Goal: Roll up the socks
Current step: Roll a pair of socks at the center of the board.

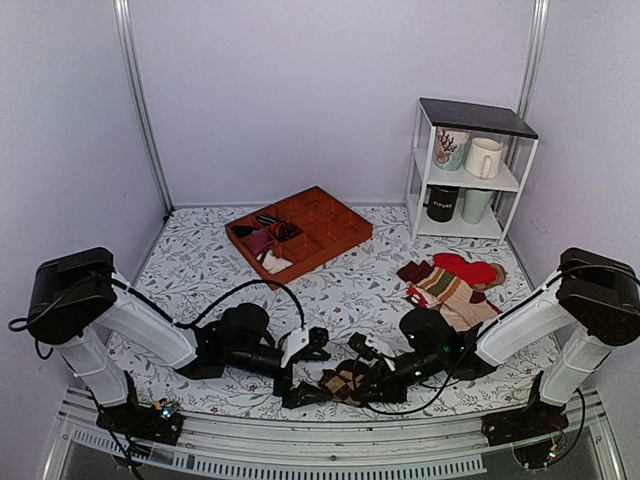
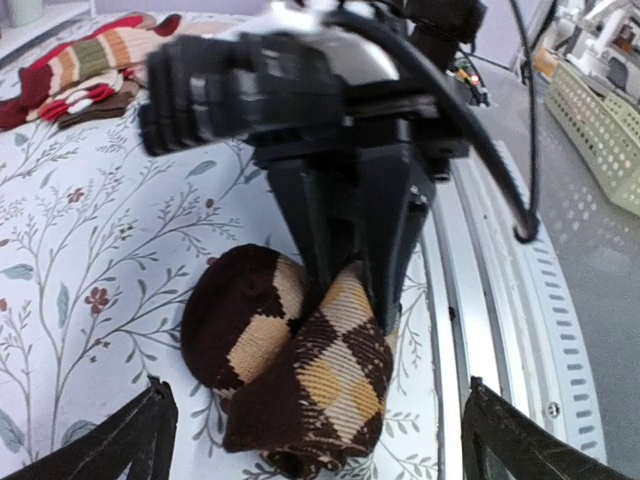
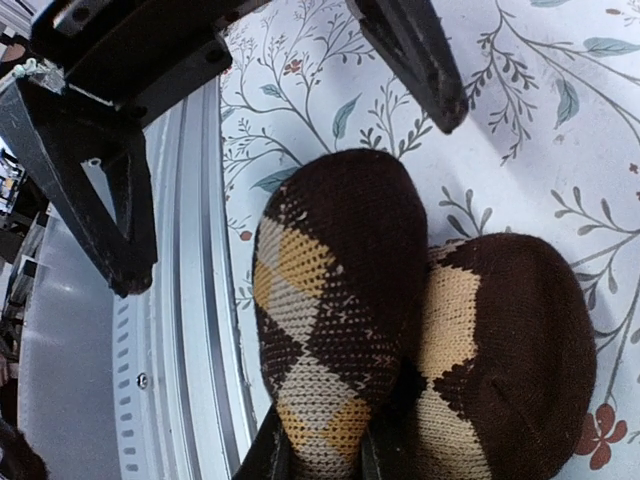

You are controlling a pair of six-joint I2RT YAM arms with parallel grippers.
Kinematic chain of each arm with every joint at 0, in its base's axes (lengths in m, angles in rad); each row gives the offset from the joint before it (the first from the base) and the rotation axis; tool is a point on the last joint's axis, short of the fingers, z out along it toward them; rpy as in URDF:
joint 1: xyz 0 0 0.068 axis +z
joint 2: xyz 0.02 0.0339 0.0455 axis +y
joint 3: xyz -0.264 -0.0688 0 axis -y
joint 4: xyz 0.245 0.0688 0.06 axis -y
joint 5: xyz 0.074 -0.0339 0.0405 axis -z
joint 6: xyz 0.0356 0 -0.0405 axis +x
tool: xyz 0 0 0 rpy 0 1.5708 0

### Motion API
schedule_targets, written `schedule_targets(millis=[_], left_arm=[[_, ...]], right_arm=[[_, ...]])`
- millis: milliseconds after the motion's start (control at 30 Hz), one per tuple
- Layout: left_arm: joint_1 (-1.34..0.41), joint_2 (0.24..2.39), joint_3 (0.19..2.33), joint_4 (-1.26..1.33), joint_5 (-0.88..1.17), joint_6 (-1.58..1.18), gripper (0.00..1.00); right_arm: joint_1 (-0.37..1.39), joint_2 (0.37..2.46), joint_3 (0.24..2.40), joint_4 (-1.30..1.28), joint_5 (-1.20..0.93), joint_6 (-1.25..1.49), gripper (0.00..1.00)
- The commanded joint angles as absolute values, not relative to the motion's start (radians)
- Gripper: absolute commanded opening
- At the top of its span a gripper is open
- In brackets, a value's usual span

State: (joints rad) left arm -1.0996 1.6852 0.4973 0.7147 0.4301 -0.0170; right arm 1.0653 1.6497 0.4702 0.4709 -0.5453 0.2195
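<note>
The socks [image 1: 340,383] are dark brown with tan argyle diamonds and lie bunched in two lobes at the table's near edge. In the left wrist view the socks [image 2: 290,370] sit between the two widely spread fingers of my left gripper [image 2: 320,445], which is open and touches nothing. My right gripper [image 2: 350,250] comes down from above and pinches one lobe. In the right wrist view my right gripper [image 3: 320,465] is shut on the folded end of the socks [image 3: 340,300]. From above, the left gripper [image 1: 303,370] and right gripper [image 1: 355,383] face each other across the bundle.
A brown compartment tray [image 1: 335,215] holding small bundles stands at the back centre. A pile of red, striped and beige socks [image 1: 455,285] lies to the right. A white shelf with mugs [image 1: 470,170] stands back right. The metal rail [image 1: 300,440] runs just beside the socks.
</note>
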Motion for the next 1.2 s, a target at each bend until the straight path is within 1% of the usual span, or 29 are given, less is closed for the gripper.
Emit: schedule_targets(millis=[0,200,267,333,367,433,467,533,633,733,767,833,900,1033,1067,1167], left_arm=[[-1.116,1.755,0.48,0.865,0.495,0.02,0.99],[-1.119,1.798,0.467,0.874,0.537,0.0,0.97],[-1.12,1.803,0.462,0.881,0.547,-0.009,0.93],[-1.119,1.811,0.469,0.878,0.564,-0.017,0.83],[-1.119,1.818,0.473,0.878,0.578,-0.022,0.77],[-1.119,1.832,0.477,0.901,0.604,-0.04,0.57],[-1.119,1.84,0.479,0.915,0.619,-0.05,0.52],[-1.12,1.858,0.481,0.937,0.628,-0.068,0.51],[-1.124,1.879,0.496,0.944,0.629,-0.086,0.54],[-1.129,1.9,0.531,0.904,0.633,-0.088,0.53],[-1.131,1.908,0.546,0.878,0.633,-0.087,0.49],[-1.132,1.918,0.575,0.807,0.621,-0.092,0.3],[-1.13,1.922,0.589,0.756,0.603,-0.113,0.0],[-1.127,1.904,0.59,0.638,0.533,-0.181,0.0],[-1.126,1.898,0.587,0.606,0.519,-0.201,0.0],[-1.125,1.887,0.578,0.531,0.488,-0.262,0.0]], right_arm=[[1.053,1.731,0.445,0.357,-0.612,0.269,0.12],[1.041,1.746,0.453,0.359,-0.623,0.277,0.12],[1.039,1.751,0.452,0.358,-0.624,0.275,0.12],[1.034,1.754,0.453,0.356,-0.625,0.274,0.12],[1.033,1.755,0.453,0.356,-0.625,0.275,0.12],[1.03,1.757,0.456,0.355,-0.622,0.277,0.12],[1.03,1.758,0.456,0.355,-0.621,0.279,0.12],[1.029,1.764,0.46,0.35,-0.62,0.279,0.12],[1.029,1.767,0.46,0.345,-0.619,0.282,0.12],[1.028,1.766,0.462,0.342,-0.618,0.282,0.12],[1.028,1.768,0.464,0.34,-0.618,0.282,0.12],[1.027,1.769,0.466,0.336,-0.621,0.284,0.12],[1.027,1.771,0.473,0.325,-0.623,0.284,0.12],[1.028,1.75,0.494,0.268,-0.601,0.27,0.14],[1.028,1.736,0.499,0.252,-0.582,0.265,0.16],[1.026,1.669,0.509,0.212,-0.509,0.24,0.31]])
